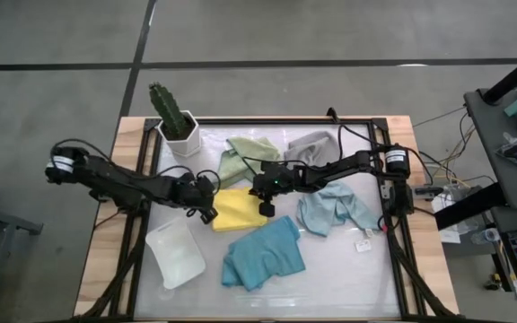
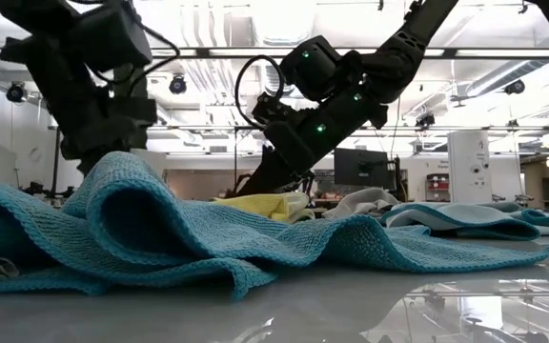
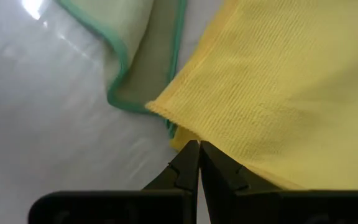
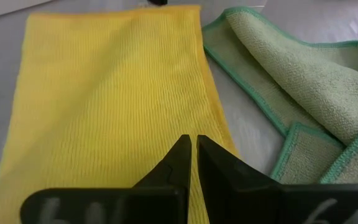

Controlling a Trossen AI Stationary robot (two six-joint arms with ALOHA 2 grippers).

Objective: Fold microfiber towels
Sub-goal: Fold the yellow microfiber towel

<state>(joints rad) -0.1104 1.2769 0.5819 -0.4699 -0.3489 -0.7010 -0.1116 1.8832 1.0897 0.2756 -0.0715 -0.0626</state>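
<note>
The yellow towel [image 1: 239,208] lies folded flat at the table's middle. My left gripper [image 1: 209,213] is shut at its left edge, with the tips [image 3: 199,149] at a towel corner. My right gripper [image 1: 266,208] is shut over the towel's right part [image 4: 194,142]. The sage green towel [image 1: 245,154] lies crumpled just beyond the yellow one. The grey towel [image 1: 312,144] lies bunched at the far right and the pale blue towel [image 1: 335,208] at the right. The teal towel [image 1: 263,254] lies rumpled near the front and fills the low view [image 2: 160,238]. My left gripper points down at a slant from the table's left, its shut tips at the yellow towel's corner [image 3: 180,138]. No cloth shows between the fingers, and I cannot tell whether they touch it. My right gripper slants down from the table's right with shut tips over the yellow towel's surface [image 4: 166,124]. I cannot tell whether they rest on it.
A white tray [image 1: 176,254] lies at the front left, beside the teal towel. A potted cactus [image 1: 176,121] stands at the far left corner. A small white tag [image 1: 364,240] lies near the right rail. Bare table shows along the near edge.
</note>
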